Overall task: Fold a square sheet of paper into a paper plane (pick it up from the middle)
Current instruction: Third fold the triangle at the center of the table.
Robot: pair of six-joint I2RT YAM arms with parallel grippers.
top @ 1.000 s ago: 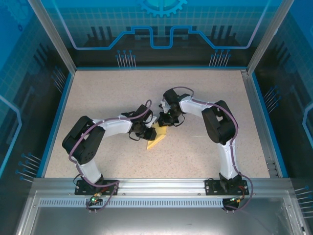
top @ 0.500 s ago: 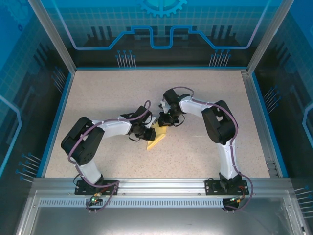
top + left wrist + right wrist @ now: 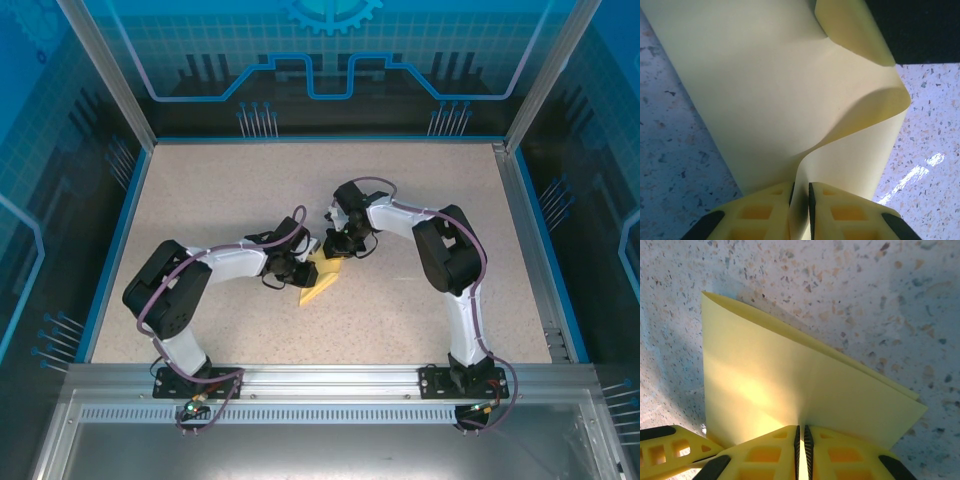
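**A:** Anything different from a second back?

**B:** Hardly. The left arm [image 3: 165, 295] has crept a touch outward at the elbow. The paper [image 3: 320, 287] lies where it lay, on the bench [image 3: 220, 190] between the two sets of fingers.

**A:** And the grip?

**B:** Unchanged. The left fingers [image 3: 780, 210] are narrow and pinch the paper, which runs up through the slit between them. The right fingers [image 3: 790, 445] are all but closed, nipping a folded edge of the same paper.

**A:** What does the left wrist camera give that the others don't?

**B:** The slack. Ahead of the left fingers the paper bulges into a soft wave, with a loose flap curling over at the far end. From overhead it reads as a flat yellow wedge.

**A:** The right wrist camera?

**B:** Crisp layers instead. Ahead of the right fingers the paper lies flat on the bench, folded double. Two edges are stacked along its far side, and one sharp corner sits to the left of the fingers.

**A:** And overhead?

**B:** The two sets of fingers nearly meet over the paper, and its pointed end sticks out from them toward the arm bases.
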